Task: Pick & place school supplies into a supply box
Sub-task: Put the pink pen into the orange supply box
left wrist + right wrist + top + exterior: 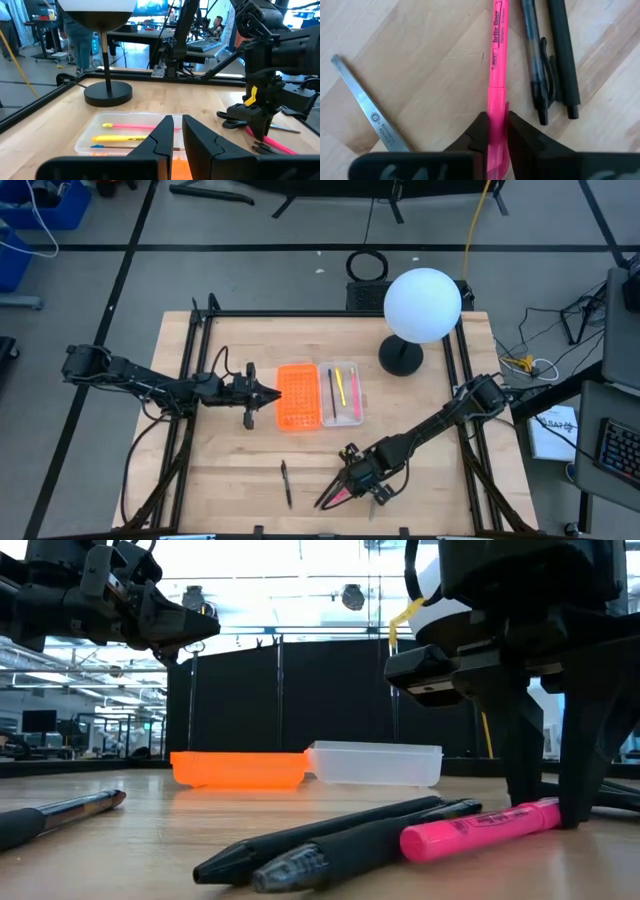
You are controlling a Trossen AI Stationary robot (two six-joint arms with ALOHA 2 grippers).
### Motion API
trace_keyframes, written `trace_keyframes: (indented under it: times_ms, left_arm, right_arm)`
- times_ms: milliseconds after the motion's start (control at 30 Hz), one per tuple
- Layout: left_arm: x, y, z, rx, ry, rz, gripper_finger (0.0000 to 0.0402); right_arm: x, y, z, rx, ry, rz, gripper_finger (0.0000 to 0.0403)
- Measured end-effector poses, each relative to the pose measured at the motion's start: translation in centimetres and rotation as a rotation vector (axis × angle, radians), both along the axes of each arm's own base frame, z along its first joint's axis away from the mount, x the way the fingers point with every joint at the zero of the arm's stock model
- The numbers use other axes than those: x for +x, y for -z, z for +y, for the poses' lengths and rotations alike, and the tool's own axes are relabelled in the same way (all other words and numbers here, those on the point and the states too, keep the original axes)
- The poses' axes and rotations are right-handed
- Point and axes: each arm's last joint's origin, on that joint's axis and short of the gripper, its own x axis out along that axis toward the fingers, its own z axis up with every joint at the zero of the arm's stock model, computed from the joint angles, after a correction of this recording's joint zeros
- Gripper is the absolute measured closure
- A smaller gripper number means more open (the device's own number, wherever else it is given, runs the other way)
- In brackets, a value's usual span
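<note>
The supply box lies open in mid-table: its orange half (298, 395) and its clear half (341, 393), which holds a yellow and a pink pen. My left gripper (272, 393) hovers shut at the orange half's left edge, above the table (190, 630). My right gripper (347, 483) stands near the table's near edge, shut on the pink highlighter (497, 60). Two black pens (552, 60) lie beside the highlighter. A scissors blade (365, 105) rests flat on the other side. Another black pen (286, 483) lies alone to the left. My right gripper pinches the pink highlighter between its two fingers (477, 132) on the end section past the seam (497, 107). The fingers come from above, pointing down, and lie across it. The highlighter (480, 828) lies along the table.
A white globe lamp (422, 305) stands on a black base (400, 357) at the far right of the table, close behind the box. Black frame rails (190, 380) run along the table's left and right sides. Bare wood lies between the box and the loose pens.
</note>
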Motion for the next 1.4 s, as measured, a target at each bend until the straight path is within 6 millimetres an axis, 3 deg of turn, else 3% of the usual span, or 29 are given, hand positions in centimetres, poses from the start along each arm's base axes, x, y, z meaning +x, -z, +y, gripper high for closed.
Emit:
trace_keyframes:
  times_ms: [333, 633, 767, 933, 1167, 1400]
  left_arm:
    - [0.0, 0.1, 0.0, 0.001, 0.0, 0.007, 0.0353]
    - [0.0, 0.2, 0.0, 0.002, 0.001, 0.017, 0.0353]
    - [0.0, 0.2, 0.0, 0.002, 0.001, 0.017, 0.0353]
    - [0.0, 0.2, 0.0, 0.002, 0.001, 0.018, 0.0353]
    - [0.0, 0.2, 0.0, 0.005, 0.001, 0.024, 0.0353]
    - [0.0, 0.4, 0.0, 0.015, 0.003, 0.047, 0.0353]
  right_arm:
    - [-1.1, -1.6, 0.4, -0.028, -0.037, -0.023, 0.0365]
    - [-2.3, -5.3, 0.6, -0.053, -0.052, -0.126, 0.0361]
    - [-3.1, -7.7, -0.4, -0.11, -0.103, -0.177, 0.0365]
    - [-3.6, -12.1, -3.9, -0.213, -0.11, -0.316, 0.0365]
    - [-1.8, -18.8, -11.5, -0.317, 0.022, -0.401, 0.0365]
    - [-0.3, -20.5, -18.0, -0.448, 0.01, -0.297, 0.0365]
